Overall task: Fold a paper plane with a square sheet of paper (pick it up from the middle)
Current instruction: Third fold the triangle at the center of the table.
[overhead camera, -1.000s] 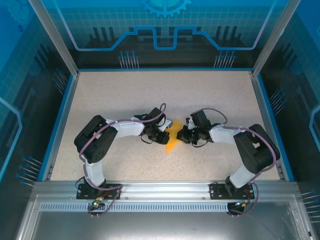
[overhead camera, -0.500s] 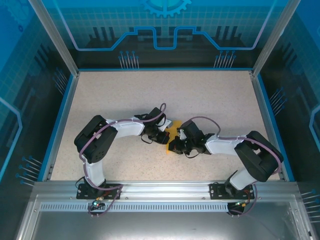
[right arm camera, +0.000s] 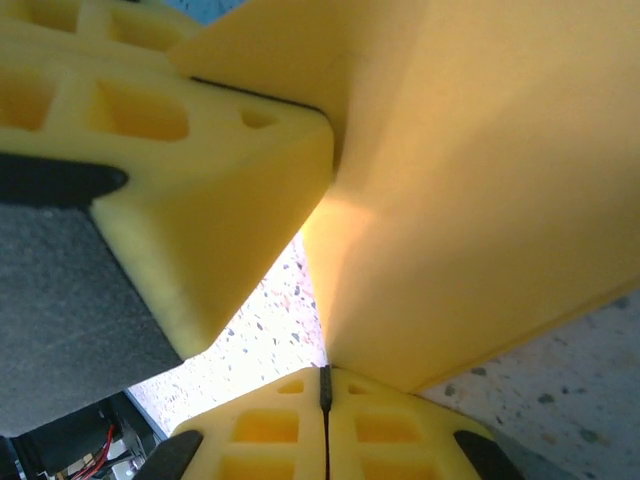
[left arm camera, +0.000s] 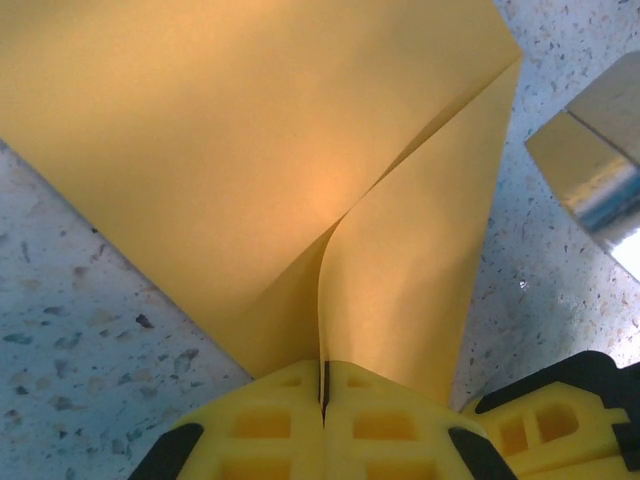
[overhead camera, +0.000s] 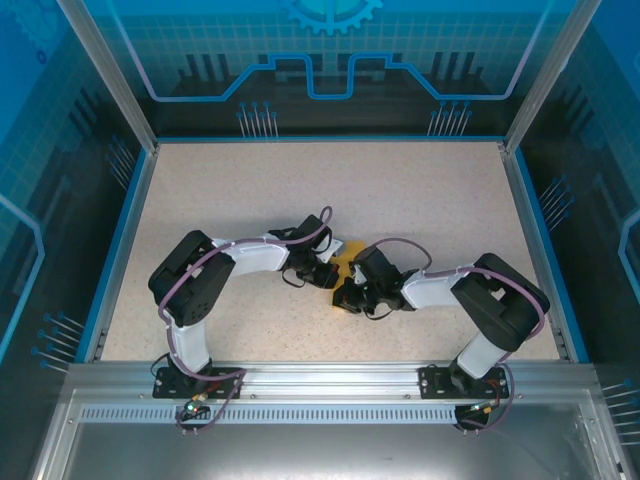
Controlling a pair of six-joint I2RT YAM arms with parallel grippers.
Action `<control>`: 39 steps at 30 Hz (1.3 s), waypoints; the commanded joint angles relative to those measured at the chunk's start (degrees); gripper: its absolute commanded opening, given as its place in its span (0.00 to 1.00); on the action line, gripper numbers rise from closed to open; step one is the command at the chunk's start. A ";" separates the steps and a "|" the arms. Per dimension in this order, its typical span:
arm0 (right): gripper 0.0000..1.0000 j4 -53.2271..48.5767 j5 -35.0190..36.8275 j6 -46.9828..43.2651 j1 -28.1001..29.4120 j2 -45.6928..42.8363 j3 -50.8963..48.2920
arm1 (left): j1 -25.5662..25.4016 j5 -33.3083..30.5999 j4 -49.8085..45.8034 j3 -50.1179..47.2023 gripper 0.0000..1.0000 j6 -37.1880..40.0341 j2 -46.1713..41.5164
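Closest to the left wrist camera, the left gripper (left arm camera: 323, 388) is clamped shut on the sheet of paper (left arm camera: 250, 150). Its two pads meet on a thin upright edge where one flap curls up from the flatter layer. That pinch looks meant to anchor the fold line so the paper cannot slide.

In the right wrist view, the right gripper (right arm camera: 325, 392) is likewise closed on the paper's lower edge. One of the left gripper's fingers (right arm camera: 220, 170) stands just beside it, against the same raised panel. Two grips this close together suggest that one holds while the other bends or presses a crease.

Beyond the pads the paper widens into a partly folded, angular shape, part lying on the speckled table (overhead camera: 300, 190) and part raised. From above, it sits between the two grippers near the table's middle, mostly covered by them. The plane is, I judge, only partway formed.
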 commanded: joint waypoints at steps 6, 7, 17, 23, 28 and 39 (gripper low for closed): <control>0.07 -5.74 0.70 -3.18 -4.60 -6.47 -0.52 | -0.39 -0.27 -4.40 -0.38 0.00 0.99 1.13; 0.07 -6.57 0.51 -4.12 -6.36 -7.43 -0.32 | -0.39 -0.26 -4.35 -0.33 0.00 0.99 1.20; 0.08 -4.88 -4.89 -8.59 -17.64 -3.10 3.26 | -0.38 -0.33 -4.50 0.29 0.00 0.78 1.74; 0.07 -8.71 -2.88 -11.64 -18.48 0.86 5.51 | -0.37 -0.60 -5.45 1.32 0.00 1.31 2.82; 0.07 -14.18 0.78 -14.26 -18.65 2.68 6.16 | -0.34 -0.40 -5.80 0.97 0.00 1.56 2.46; 0.09 -15.59 -1.18 -14.48 -19.68 -3.33 6.39 | -0.38 -0.25 -6.94 2.36 0.16 0.38 -0.74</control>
